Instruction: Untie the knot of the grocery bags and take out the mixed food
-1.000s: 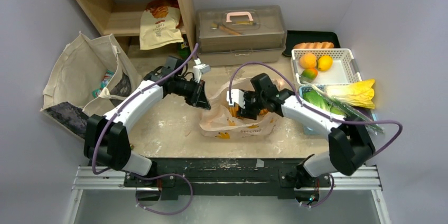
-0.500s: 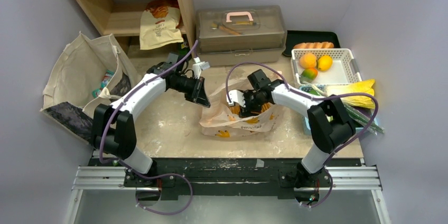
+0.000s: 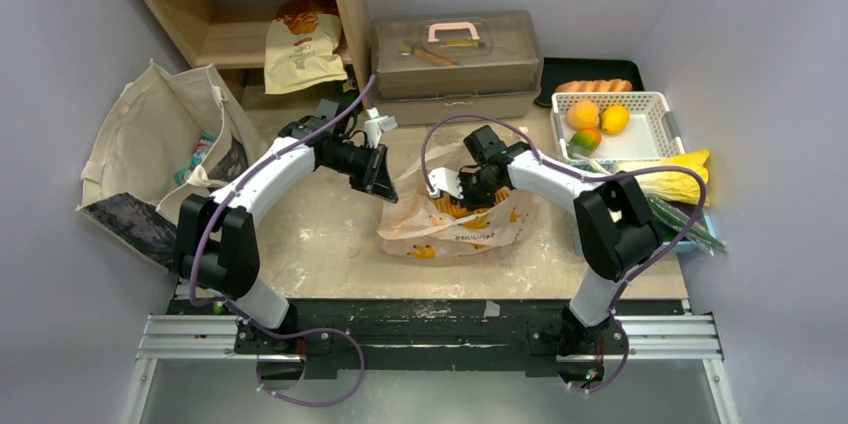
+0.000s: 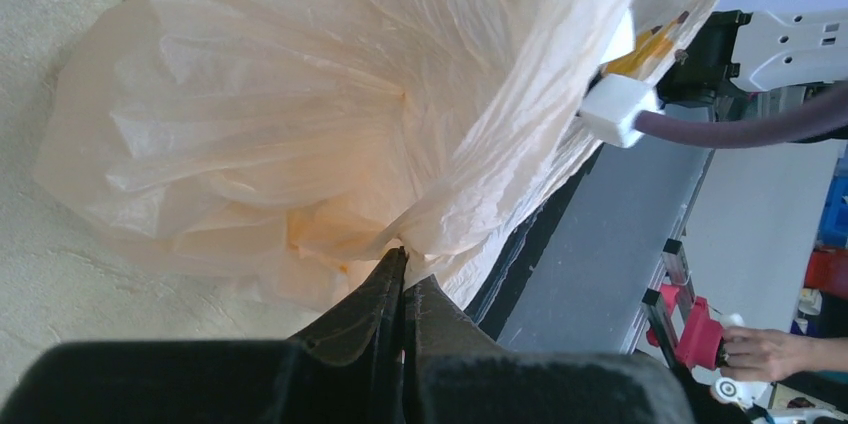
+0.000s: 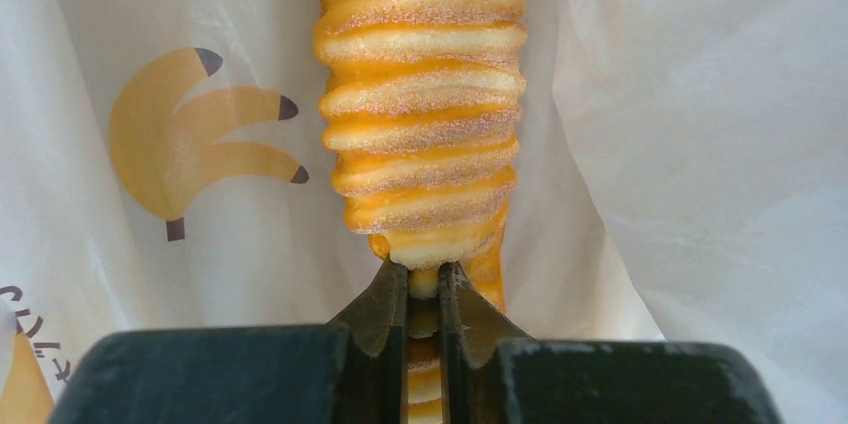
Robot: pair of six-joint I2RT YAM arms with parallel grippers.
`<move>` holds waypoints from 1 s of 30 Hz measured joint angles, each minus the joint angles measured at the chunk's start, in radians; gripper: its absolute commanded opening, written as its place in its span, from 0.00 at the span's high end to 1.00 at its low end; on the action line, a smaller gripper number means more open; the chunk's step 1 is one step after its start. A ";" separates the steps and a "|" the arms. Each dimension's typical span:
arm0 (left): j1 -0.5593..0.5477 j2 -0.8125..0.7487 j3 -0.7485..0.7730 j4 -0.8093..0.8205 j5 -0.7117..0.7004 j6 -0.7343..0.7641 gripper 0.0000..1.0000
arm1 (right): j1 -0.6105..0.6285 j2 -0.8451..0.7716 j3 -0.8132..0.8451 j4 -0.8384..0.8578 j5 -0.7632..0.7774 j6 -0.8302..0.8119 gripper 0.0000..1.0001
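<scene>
The pale-orange grocery bag (image 3: 455, 229) lies mid-table with its mouth lifted. My left gripper (image 3: 384, 191) is shut on a pinch of the bag's plastic (image 4: 300, 124) at its upper left edge, jaws pressed together (image 4: 404, 272). My right gripper (image 3: 448, 200) reaches inside the bag and is shut (image 5: 424, 284) on the thin lower stem of a long orange-yellow spiral food piece (image 5: 420, 114), with banana-printed bag wall (image 5: 700, 144) all around. More mixed food lies at the right: round fruits (image 3: 598, 120), a yellow-green cabbage (image 3: 672, 176), green leaves (image 3: 602, 188). The knot is out of view.
A white basket (image 3: 655, 102) and a black tray (image 3: 592, 69) sit at the back right. A clear lidded box (image 3: 455, 59) stands behind the bag. At the left are a canvas tote (image 3: 160, 144) and a wooden shelf (image 3: 250, 4).
My right gripper has pushed a little further left into the bag and closed from open onto the spiral food's stem. The left gripper moved slightly, still holding the bag.
</scene>
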 measured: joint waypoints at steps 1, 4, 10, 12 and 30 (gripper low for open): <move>0.000 0.000 0.000 0.000 -0.001 -0.003 1.00 | 0.003 -0.001 0.015 -0.017 0.004 0.004 1.00; 0.000 0.000 0.000 0.008 -0.010 -0.023 1.00 | 0.018 -0.032 0.083 -0.084 0.010 0.028 1.00; -0.004 0.000 -0.014 0.053 -0.038 -0.075 1.00 | 0.057 -0.206 0.166 -0.153 -0.011 0.054 1.00; -0.009 -0.001 -0.016 0.061 -0.053 -0.089 1.00 | 0.069 -0.241 0.189 -0.171 -0.023 0.063 1.00; -0.026 -0.039 -0.027 0.051 -0.323 -0.237 1.00 | 0.250 -0.230 0.463 -0.455 0.180 0.101 1.00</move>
